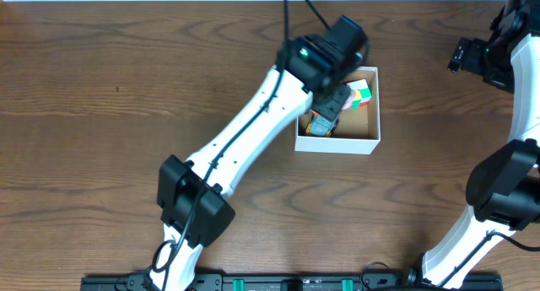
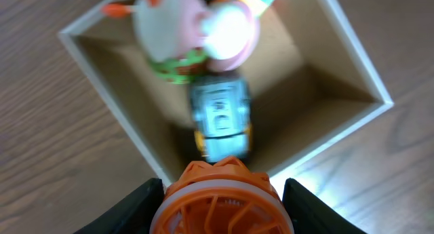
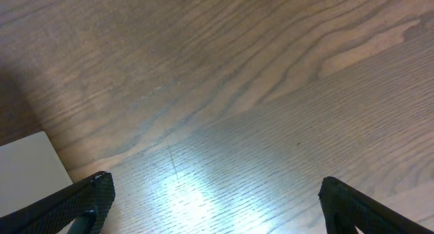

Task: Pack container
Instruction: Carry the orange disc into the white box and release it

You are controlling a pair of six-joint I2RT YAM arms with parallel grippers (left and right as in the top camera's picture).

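The container is a small square box with white walls and a brown floor, right of the table's middle; it also shows in the left wrist view. Inside lie a blue and yellow toy car, a pink and white toy and a multicoloured cube. My left gripper is opening to release an orange and white round toy above the container's near corner. My right gripper is open and empty, over bare table at the far right.
The wooden table surrounds the container. The left arm reaches diagonally from the front edge to the box. The right arm stands at the right edge. A white surface shows at the left of the right wrist view.
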